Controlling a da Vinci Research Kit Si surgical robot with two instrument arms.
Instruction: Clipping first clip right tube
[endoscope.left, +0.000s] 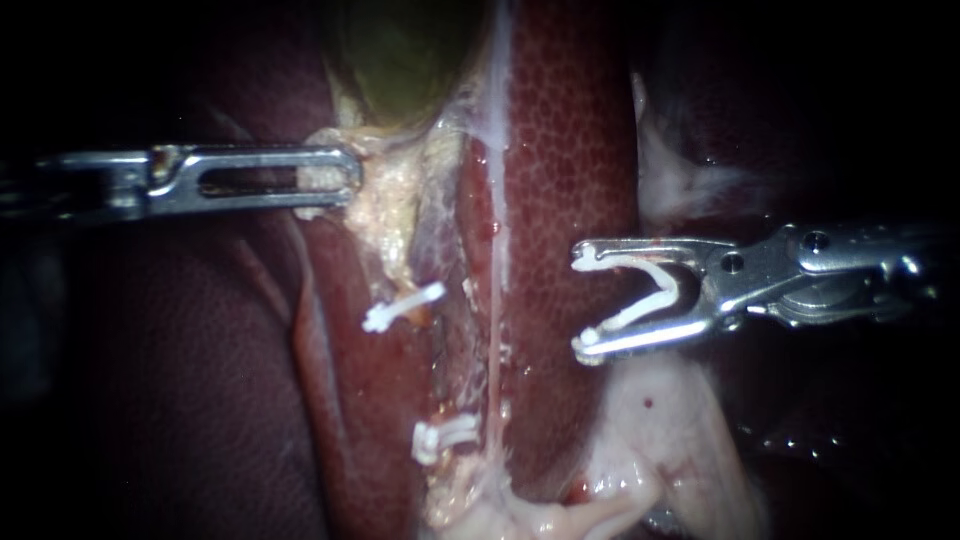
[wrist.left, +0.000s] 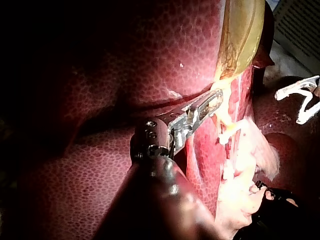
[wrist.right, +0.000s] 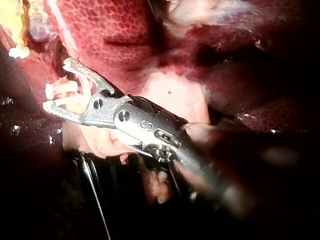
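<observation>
The left instrument (endoscope.left: 340, 180) had its jaws pinched on the pale tissue (endoscope.left: 385, 200) under the gallbladder (endoscope.left: 400, 60). The right instrument (endoscope.left: 578, 303) held a wide-open white clip (endoscope.left: 635, 312) in its spread jaws, near the thin tube (endoscope.left: 496, 330), probably the right tube, but not around it. The clip needed to slide across that tube only, clear of the liver (endoscope.left: 570, 150) and the two clips (endoscope.left: 402, 308) there, before squeezing.

Liver (endoscope.left: 570, 150): dark red, mottled, filling centre and left of frame.
Gallbladder (endoscope.left: 400, 60): olive-green, upper centre.
Pale fatty tissue (endoscope.left: 660, 440): glistening, lower right of centre.
Upper white clip (endoscope.left: 400, 308): left of centre, closed.
Lower white clip (endoscope.left: 443, 437): lower centre, closed.
</observation>
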